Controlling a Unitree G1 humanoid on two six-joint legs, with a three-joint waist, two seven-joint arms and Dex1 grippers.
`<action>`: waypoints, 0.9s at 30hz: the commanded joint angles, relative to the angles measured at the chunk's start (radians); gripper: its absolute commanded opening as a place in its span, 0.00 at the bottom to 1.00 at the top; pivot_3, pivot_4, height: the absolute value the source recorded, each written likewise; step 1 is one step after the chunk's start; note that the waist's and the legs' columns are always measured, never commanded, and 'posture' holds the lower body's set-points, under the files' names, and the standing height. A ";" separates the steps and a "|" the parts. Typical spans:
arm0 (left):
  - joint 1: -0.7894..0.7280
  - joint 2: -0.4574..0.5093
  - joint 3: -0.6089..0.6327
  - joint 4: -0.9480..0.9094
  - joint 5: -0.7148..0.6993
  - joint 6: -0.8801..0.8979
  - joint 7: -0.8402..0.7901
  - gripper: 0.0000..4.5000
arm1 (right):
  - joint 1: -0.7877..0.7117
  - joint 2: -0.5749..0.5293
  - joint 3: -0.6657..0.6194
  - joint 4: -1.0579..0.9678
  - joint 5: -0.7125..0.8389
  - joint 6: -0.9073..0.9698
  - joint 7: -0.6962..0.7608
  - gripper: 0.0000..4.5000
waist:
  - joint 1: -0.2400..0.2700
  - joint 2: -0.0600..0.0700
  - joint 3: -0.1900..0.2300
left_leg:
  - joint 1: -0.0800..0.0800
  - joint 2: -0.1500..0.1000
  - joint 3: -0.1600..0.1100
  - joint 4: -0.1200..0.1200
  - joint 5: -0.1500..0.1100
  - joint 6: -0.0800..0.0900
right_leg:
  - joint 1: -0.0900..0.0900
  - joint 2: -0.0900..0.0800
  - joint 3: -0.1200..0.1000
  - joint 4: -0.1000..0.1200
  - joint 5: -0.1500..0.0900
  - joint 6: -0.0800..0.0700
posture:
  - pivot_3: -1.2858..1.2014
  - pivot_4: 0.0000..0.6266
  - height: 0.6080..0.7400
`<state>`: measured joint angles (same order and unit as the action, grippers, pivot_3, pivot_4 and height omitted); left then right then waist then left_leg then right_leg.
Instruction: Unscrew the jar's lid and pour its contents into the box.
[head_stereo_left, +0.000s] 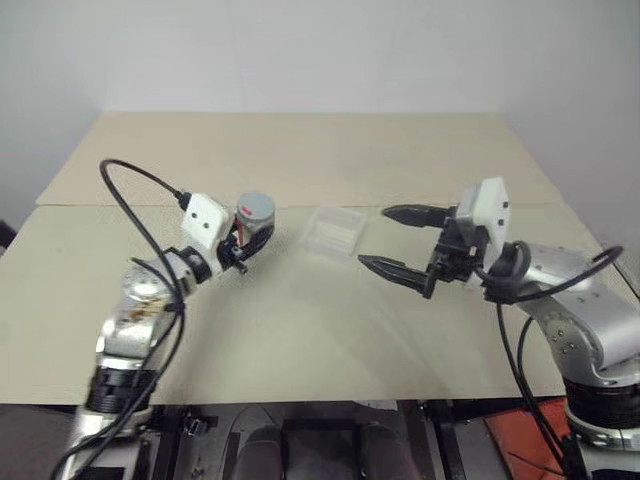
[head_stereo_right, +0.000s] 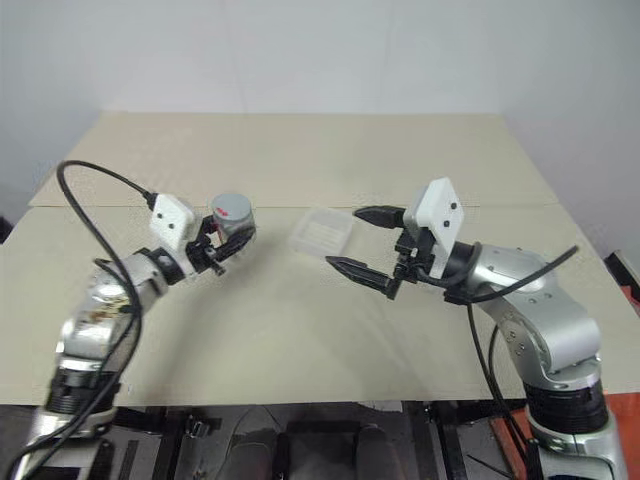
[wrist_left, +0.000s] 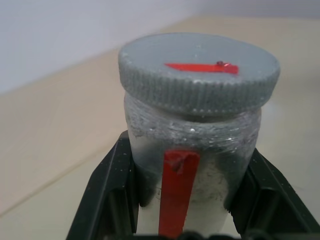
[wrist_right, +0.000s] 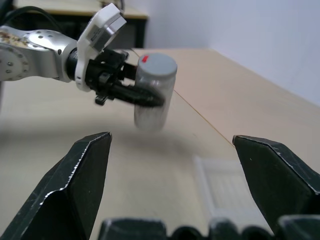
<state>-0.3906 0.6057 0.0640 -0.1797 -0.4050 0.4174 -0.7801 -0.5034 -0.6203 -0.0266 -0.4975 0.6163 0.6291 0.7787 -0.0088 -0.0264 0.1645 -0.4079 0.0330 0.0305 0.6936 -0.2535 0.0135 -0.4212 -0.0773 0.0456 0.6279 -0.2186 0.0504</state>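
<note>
My left gripper (head_stereo_left: 252, 240) is shut on the jar (head_stereo_left: 256, 222) and holds it upright a little above the table, left of centre. The jar's clear side carries a red vertical stripe (wrist_left: 178, 192), and a black finger (wrist_left: 107, 195) presses on each side of it. The grey lid (wrist_left: 197, 70), with a red mark on top, sits screwed on the jar. I cannot make out the contents inside. The clear shallow box (head_stereo_left: 333, 230) lies on the table between the two grippers. My right gripper (head_stereo_left: 375, 237) hangs open just right of the box, pointing toward the jar (wrist_right: 155, 95).
The beige table (head_stereo_left: 300, 330) has a seam running across it behind the box. A black cable (head_stereo_left: 135, 200) loops up from the left wrist. A plain pale wall rises behind the table's far edge.
</note>
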 joint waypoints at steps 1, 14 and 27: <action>-0.033 0.021 -0.007 -0.027 -0.117 0.008 -0.174 0.43 | -0.089 0.042 0.040 0.002 0.037 0.039 -0.017 1.00 | 0.002 0.000 0.000 | 0.000 0.000 0.000 0.000 0.000 0.000 | 0.000 0.000 0.000 0.000 0.000 0.000 | 0.52 0.24 1.00; -0.252 -0.089 -0.117 0.175 -0.129 -0.069 -0.428 0.43 | -0.319 0.128 0.179 0.090 -0.005 0.206 -0.085 1.00 | -0.001 0.000 0.000 | -0.002 0.000 0.000 0.000 0.000 0.000 | -0.001 0.001 -0.001 0.001 0.000 0.000 | 0.52 0.24 1.00; -0.280 -0.094 -0.132 0.235 -0.098 -0.118 -0.516 0.43 | -0.313 0.138 0.151 0.087 0.013 0.233 -0.090 0.79 | -0.004 0.000 0.000 | -0.004 0.000 0.000 0.001 0.000 0.000 | -0.002 0.001 -0.001 0.001 0.000 0.000 | 0.52 0.24 1.00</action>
<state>-0.6568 0.5114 -0.0682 0.0698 -0.5077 0.3247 -1.2794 -0.8025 -0.4798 0.1627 -0.3839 0.6221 0.8646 0.6944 -0.0129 -0.0264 0.1644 -0.4114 0.0334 0.0300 0.6941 -0.2535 0.0138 -0.4235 -0.0766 0.0447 0.6291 -0.2185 0.0503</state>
